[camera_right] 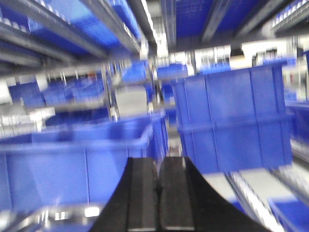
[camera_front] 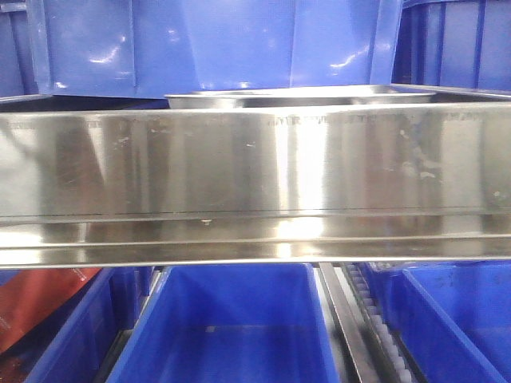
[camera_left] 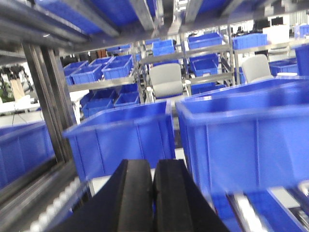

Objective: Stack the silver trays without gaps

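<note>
The task is judged to be at an early point, or its progress is hidden: no tray is held by either arm. In the front view only 1 silver tray is made out, as a thin, flat, out-turned rim of shiny grey steel with rounded corners. It lies just behind the top edge of the long mirror-like steel band and below a blue bin. Whether another tray is nested under it cannot be told. The band is smooth and streaked with reflections; the bins are glossy moulded plastic with ribbed walls. The left gripper is seen with its matte black pads pressed together on nothing. The right gripper is likewise closed to a hairline seam, with nothing gripped. A blurred metallic patch at the lower left of the right wrist view may be a tray rim, but this is not certain
</note>
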